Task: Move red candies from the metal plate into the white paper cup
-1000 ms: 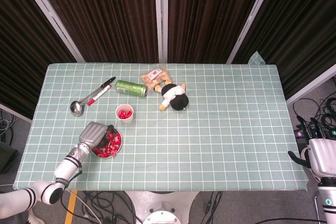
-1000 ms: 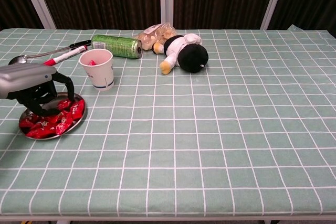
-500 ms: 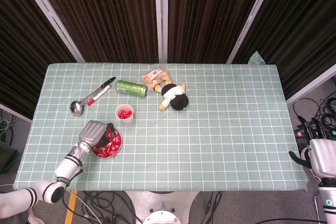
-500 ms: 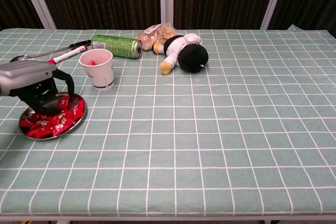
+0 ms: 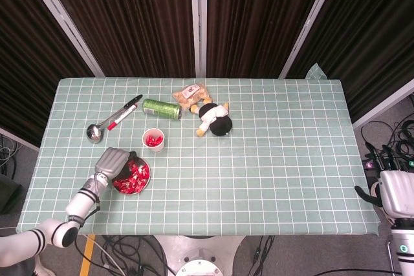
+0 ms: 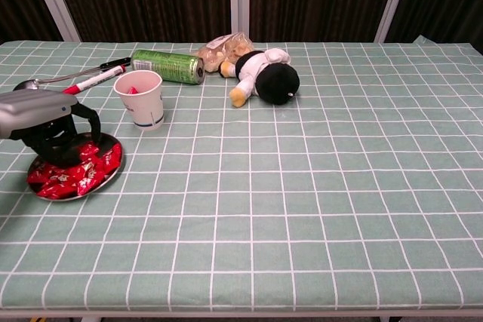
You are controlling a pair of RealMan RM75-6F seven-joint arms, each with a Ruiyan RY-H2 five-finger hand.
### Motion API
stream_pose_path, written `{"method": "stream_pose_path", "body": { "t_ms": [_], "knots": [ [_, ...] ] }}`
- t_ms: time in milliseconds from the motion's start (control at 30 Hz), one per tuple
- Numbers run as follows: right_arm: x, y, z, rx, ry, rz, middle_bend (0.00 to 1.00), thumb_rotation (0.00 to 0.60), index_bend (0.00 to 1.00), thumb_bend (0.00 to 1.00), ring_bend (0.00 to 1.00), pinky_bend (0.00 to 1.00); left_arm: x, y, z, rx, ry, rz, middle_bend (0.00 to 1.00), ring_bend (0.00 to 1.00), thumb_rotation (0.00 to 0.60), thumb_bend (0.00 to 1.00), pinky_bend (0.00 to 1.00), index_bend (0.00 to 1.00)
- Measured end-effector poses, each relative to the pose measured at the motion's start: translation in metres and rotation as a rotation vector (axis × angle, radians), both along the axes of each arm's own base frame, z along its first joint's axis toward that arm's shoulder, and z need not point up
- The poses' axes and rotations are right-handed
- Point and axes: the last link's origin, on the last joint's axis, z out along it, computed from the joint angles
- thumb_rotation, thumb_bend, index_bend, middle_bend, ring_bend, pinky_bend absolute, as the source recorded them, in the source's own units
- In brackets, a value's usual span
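Note:
A round metal plate (image 5: 143,183) (image 6: 110,176) lies near the table's front left with a heap of red candies (image 5: 134,176) (image 6: 78,173) on it. The white paper cup (image 5: 154,140) (image 6: 143,100) stands upright just beyond it, with red candies inside. My left hand (image 5: 111,161) (image 6: 44,121) hovers over the plate's left part, its dark fingers curled down and inward right above the candies. Whether a candy sits between the fingers is hidden. My right hand (image 5: 393,194) hangs off the table's right edge, one dark finger sticking out and nothing in it.
Behind the cup lie a green can (image 5: 161,108) (image 6: 167,65), a marker (image 5: 120,117) (image 6: 94,79) and a metal ladle (image 5: 95,132). A snack bag (image 5: 190,93) and a black-and-white plush toy (image 5: 216,119) (image 6: 268,75) lie at the middle back.
My left hand has shifted slightly left over the plate and its fingers are curled down as before. The right hand has not moved.

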Motion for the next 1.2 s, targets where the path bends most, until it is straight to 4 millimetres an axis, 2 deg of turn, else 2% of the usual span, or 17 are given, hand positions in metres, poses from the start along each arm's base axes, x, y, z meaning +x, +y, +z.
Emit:
{"method": "stream_pose_path", "body": {
  "t_ms": [200, 433, 600, 700, 833, 967, 1067, 1200],
  "knots": [
    [0.0, 0.001, 0.0, 0.0, 0.0, -0.004, 0.27, 0.6, 0.03, 0.09, 0.07, 0.26, -0.003, 0.002, -0.004, 0.002, 0.0, 0.005, 0.96, 0.88, 0.6, 0.29, 1.0, 0.52],
    [0.0, 0.001, 0.0, -0.002, 0.003, -0.004, 0.27, 0.6, 0.03, 0.09, 0.07, 0.26, -0.005, 0.005, -0.006, 0.033, -0.018, -0.005, 0.98, 0.9, 0.6, 0.35, 1.0, 0.63],
    [0.0, 0.001, 0.0, 0.0, 0.0, -0.004, 0.27, 0.6, 0.03, 0.08, 0.07, 0.26, -0.003, 0.004, -0.004, 0.031, -0.072, 0.01, 0.98, 0.9, 0.6, 0.37, 1.0, 0.64],
    [0.0, 0.001, 0.0, 0.0, -0.001, -0.002, 0.27, 0.6, 0.03, 0.09, 0.07, 0.26, 0.002, 0.005, 0.006, 0.043, -0.113, 0.008, 0.98, 0.9, 0.6, 0.37, 1.0, 0.64],
    [-0.001, 0.001, 0.001, -0.002, -0.001, -0.002, 0.28, 0.6, 0.03, 0.08, 0.07, 0.26, 0.016, 0.012, 0.025, 0.096, -0.18, -0.017, 0.98, 0.9, 0.6, 0.37, 1.0, 0.64],
    [-0.003, 0.001, 0.001, -0.004, -0.004, -0.004, 0.28, 0.6, 0.03, 0.08, 0.07, 0.26, 0.039, 0.031, 0.046, 0.16, -0.232, -0.066, 0.98, 0.9, 0.6, 0.37, 1.0, 0.63],
    [-0.004, 0.002, 0.002, -0.006, -0.006, -0.007, 0.28, 0.6, 0.03, 0.08, 0.07, 0.26, 0.059, 0.043, 0.051, 0.175, -0.251, -0.11, 0.98, 0.9, 0.6, 0.37, 1.0, 0.63],
    [-0.006, 0.002, 0.002, -0.006, -0.008, -0.009, 0.28, 0.6, 0.03, 0.09, 0.07, 0.26, 0.077, 0.056, 0.047, 0.157, -0.243, -0.139, 0.98, 0.9, 0.6, 0.37, 1.0, 0.62]
  ]
}}
